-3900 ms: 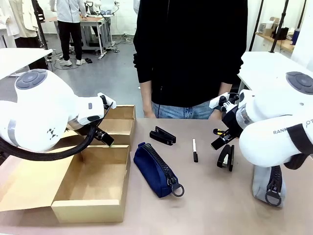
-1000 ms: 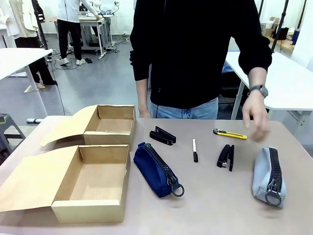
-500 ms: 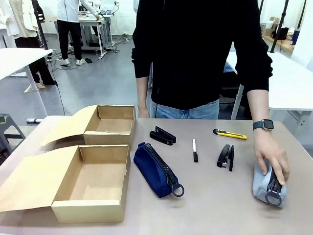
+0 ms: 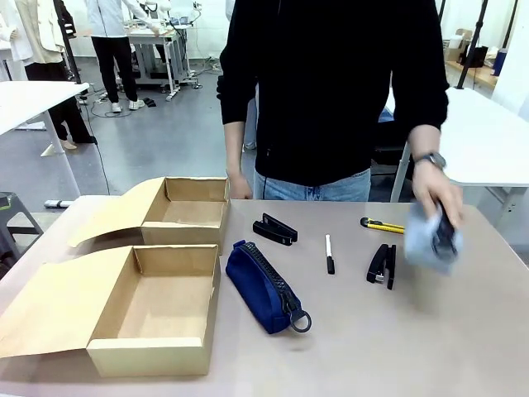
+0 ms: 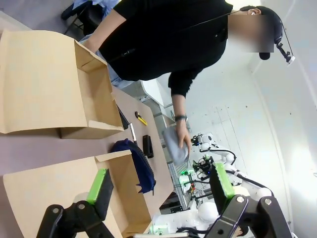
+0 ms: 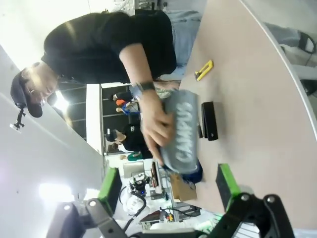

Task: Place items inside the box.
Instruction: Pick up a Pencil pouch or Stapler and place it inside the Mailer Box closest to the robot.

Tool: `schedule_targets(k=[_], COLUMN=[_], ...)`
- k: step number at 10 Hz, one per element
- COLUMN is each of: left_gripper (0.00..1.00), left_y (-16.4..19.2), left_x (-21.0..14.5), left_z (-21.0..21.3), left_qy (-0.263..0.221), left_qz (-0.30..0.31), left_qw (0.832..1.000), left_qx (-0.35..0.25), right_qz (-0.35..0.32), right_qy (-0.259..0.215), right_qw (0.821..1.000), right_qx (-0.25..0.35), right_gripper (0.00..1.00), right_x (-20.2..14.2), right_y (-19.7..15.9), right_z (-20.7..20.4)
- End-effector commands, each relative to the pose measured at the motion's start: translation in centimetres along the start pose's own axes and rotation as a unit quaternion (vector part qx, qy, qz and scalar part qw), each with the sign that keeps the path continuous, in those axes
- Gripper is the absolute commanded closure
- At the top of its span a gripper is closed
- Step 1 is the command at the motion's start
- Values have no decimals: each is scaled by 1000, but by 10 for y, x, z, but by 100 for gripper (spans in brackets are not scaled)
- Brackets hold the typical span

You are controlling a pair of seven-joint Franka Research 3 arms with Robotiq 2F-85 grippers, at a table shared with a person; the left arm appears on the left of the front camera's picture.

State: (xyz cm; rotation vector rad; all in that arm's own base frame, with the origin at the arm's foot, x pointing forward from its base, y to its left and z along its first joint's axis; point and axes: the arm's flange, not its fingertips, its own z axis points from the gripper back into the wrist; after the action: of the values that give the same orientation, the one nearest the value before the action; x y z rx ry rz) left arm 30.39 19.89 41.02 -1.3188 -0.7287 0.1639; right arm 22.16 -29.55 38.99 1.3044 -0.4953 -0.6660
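Legible text: one entry. "CAMPUS" in pale capitals is printed along the side of the grey zip pouch [image 6: 184, 130]. In the right wrist view the word runs sideways across the frame. The pouch is gripped in the person's hand [image 6: 153, 130]. In the front view the same pouch [image 4: 430, 237] is motion-blurred and its lettering is unreadable.

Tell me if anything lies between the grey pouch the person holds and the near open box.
Yes: a black stapler, the white pen and the navy pouch lie low on the table between them.
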Motion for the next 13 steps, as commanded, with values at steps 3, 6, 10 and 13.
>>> schedule_targets(k=[3, 6, 10, 13], left_gripper=[0, 0, 0, 0], left_y=[1, 1, 1, 1], left_x=[0, 0, 0, 0], left_z=[-1, -1, -1, -1], left_qy=[-9, -9, -9, -9], left_qz=[-13, -13, -13, -13], left_qw=[1000, 1000, 1000, 1000], left_qx=[-12, -12, -12, -12], right_qz=[86, 210, 328, 302], right_qy=[57, 230, 391, 386], right_qw=[994, 943, 839, 854], right_qx=[-42, -121, -191, -174], right_gripper=[0, 0, 0, 0], right_x=[-32, -96, -196, -164], right_y=[43, 89, 103, 131], right_z=[-55, -164, -258, -258])
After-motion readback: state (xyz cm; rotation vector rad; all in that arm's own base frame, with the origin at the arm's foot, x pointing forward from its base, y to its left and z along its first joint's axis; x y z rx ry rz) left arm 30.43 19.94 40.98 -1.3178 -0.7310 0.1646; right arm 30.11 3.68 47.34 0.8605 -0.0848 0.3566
